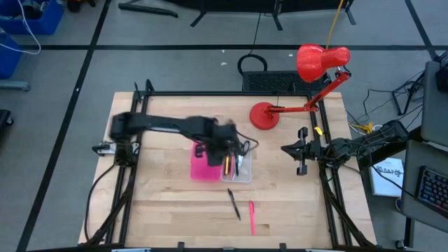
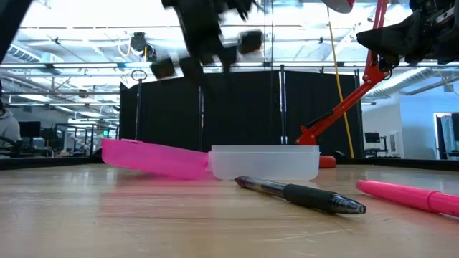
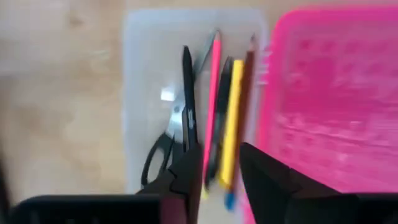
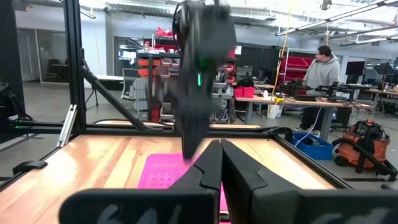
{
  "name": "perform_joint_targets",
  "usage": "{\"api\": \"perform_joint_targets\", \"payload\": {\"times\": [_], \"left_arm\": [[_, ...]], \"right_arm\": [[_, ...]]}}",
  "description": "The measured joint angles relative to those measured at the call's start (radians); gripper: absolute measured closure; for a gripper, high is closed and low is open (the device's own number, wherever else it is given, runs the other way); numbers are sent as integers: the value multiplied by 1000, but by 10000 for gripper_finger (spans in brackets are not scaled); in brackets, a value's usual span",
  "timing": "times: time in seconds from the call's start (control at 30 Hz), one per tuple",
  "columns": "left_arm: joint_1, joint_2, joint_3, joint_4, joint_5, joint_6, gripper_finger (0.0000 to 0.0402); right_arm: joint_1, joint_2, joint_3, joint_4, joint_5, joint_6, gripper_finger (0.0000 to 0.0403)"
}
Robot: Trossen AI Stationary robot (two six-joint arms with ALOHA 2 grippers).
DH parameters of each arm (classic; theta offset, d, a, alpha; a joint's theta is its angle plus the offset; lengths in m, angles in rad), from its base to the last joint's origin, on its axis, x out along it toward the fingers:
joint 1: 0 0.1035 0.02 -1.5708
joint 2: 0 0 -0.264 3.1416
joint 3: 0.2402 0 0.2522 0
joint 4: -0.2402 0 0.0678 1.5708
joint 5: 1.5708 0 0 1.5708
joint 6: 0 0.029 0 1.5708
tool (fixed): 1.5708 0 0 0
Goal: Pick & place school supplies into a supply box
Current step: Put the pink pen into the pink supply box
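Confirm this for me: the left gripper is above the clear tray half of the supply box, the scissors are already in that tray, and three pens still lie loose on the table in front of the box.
Not three: the high view shows two loose ones, a black pen and a pink pen. The rest holds: the left gripper is above the clear tray half, with the scissors in it.

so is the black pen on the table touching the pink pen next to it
Apart. The high view shows bare wood between the black pen and the pink pen.

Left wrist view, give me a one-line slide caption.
Open left gripper above the clear plastic tray holding black-handled scissors, pink pen and yellow pencil.
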Motion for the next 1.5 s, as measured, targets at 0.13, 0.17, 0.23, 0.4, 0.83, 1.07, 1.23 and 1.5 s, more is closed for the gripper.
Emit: {"api": "perform_joint_targets", "payload": {"times": [0.13,0.17,0.23,0.4,0.83,1.07,1.23,1.5], "left_arm": [[3,-214,0,-66,-2,-237,329],[11,-268,1,-83,12,-329,343],[41,-375,-13,-119,92,-495,377],[149,-704,-311,-5,252,-597,397],[298,-1423,-1207,908,226,-1289,399],[285,-1662,-1436,1051,109,-1475,400],[283,-1762,-1565,1145,103,-1494,400],[282,-1777,-1589,1142,97,-1496,384]], "right_arm": [[0,0,0,1,0,0,403],[0,0,0,3,0,0,403],[0,0,0,9,0,0,403],[0,0,0,9,0,0,403],[0,0,0,-17,0,56,403],[0,2,0,-36,4,59,403],[0,2,0,-39,86,60,403],[22,65,110,-213,161,242,403]]}}
